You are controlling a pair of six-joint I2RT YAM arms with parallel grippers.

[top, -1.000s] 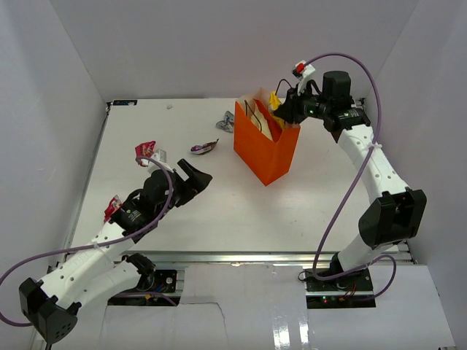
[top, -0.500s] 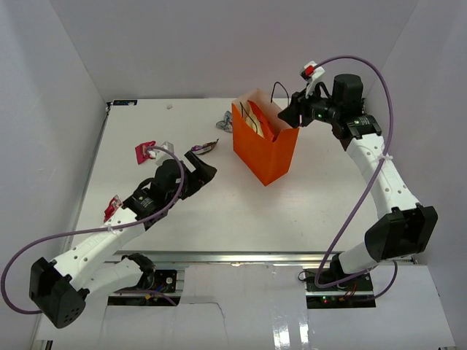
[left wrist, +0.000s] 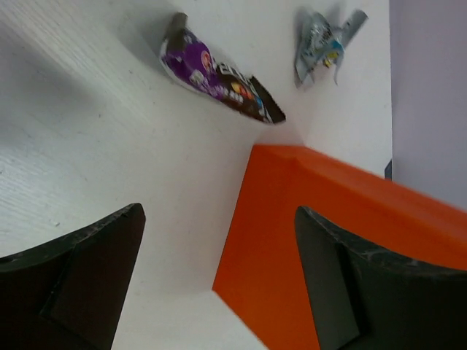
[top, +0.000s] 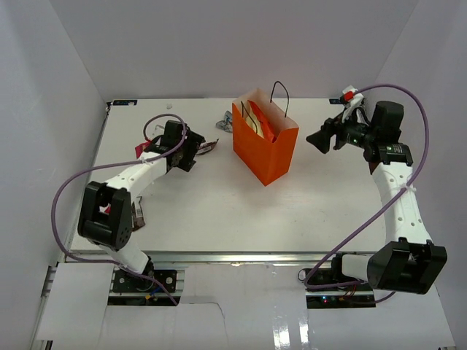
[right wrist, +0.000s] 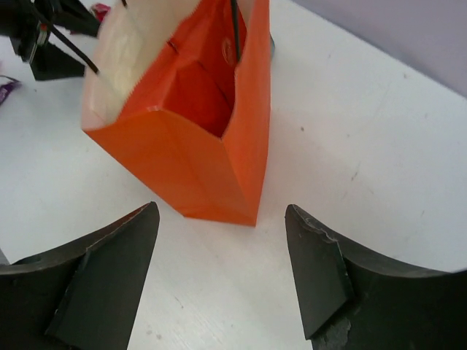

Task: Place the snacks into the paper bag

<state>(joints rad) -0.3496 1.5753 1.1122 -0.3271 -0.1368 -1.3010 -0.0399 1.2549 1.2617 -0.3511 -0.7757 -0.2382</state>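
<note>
The orange paper bag [top: 271, 149] stands upright mid-table, its pale inside [right wrist: 124, 65] open to the top. My right gripper [top: 318, 139] hangs open and holds nothing, just right of the bag; its jaws [right wrist: 222, 215] frame the bag's near corner. My left gripper [top: 194, 151] is open and low over the table, left of the bag. A purple wrapper [left wrist: 219, 76] lies just ahead of it, beside the bag's side [left wrist: 328, 248]. A silver-grey wrapper [left wrist: 321, 44] lies further back. A pink-red wrapper [top: 139, 151] peeks out by the left forearm. The chip bag is inside the orange bag.
White walls close in the table on the left, back and right. The left arm's elbow [top: 109, 219] hangs over the table's left front. The bag's black loop handles [top: 279, 91] stick up above its rim.
My right gripper has drawn back to the right from over the bag and opened; the yellow packet it held is gone from it. My left arm has swung forward to the purple wrapper.
</note>
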